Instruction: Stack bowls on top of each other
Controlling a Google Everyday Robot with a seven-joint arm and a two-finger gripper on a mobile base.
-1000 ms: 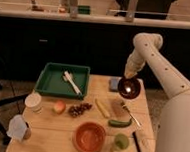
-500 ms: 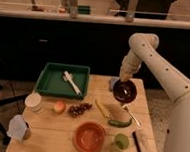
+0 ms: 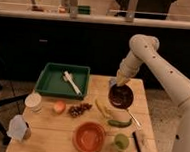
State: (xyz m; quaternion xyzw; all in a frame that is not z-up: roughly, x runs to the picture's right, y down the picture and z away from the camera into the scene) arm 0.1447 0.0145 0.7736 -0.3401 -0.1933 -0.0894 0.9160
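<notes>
My gripper (image 3: pixel 120 84) is shut on the rim of the dark maroon bowl (image 3: pixel 121 96) and holds it tilted above the right half of the table, its glossy inside facing the camera. The white arm comes down to it from the upper right. The wide, shallow orange-red bowl (image 3: pixel 89 137) sits on the table near the front edge, below and to the left of the held bowl.
A green tray (image 3: pixel 52 85) with a white utensil (image 3: pixel 71 82) lies at the back left. A banana (image 3: pixel 101 108), grapes (image 3: pixel 79 109), an apple (image 3: pixel 59 106), a green cucumber (image 3: pixel 119 123), a small green cup (image 3: pixel 121 141), a dark bar (image 3: pixel 141 144), a white jar (image 3: pixel 33 101) and a plastic bag (image 3: pixel 17 128) lie around.
The arm has carried the maroon bowl to the left, toward the middle of the table. The bowl has tipped so its inside shows more.
</notes>
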